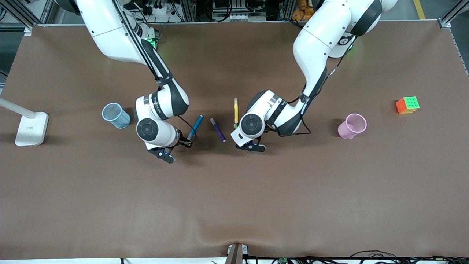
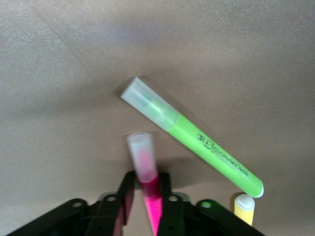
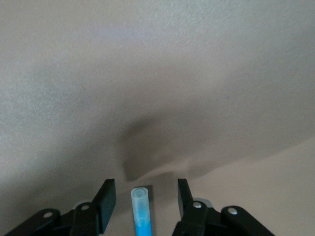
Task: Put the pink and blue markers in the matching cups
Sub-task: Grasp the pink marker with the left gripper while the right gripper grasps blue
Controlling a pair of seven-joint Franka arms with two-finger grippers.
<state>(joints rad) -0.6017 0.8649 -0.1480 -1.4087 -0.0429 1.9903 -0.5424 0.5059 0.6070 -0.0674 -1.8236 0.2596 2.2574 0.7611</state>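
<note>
In the left wrist view my left gripper [image 2: 146, 189] is closing on the pink marker [image 2: 142, 157], low over the table; its clear cap points toward the green marker. In the front view that gripper [image 1: 244, 143] hides the pink marker. My right gripper [image 3: 145, 194] is open, its fingers astride the capped end of the blue marker [image 3: 141, 211], which lies on the table. In the front view the right gripper [image 1: 183, 143] sits at the end of the blue marker [image 1: 196, 125] nearer to the camera. The blue cup [image 1: 115, 115] stands toward the right arm's end. The pink cup [image 1: 352, 126] stands toward the left arm's end.
A green marker [image 2: 206, 147] lies close to the pink marker, with a yellow marker's end [image 2: 244, 206] beside it. A purple marker [image 1: 218, 130] and the yellow marker [image 1: 236, 110] lie between the grippers. A colour cube [image 1: 407, 105] and a lamp base [image 1: 31, 128] stand near the table's ends.
</note>
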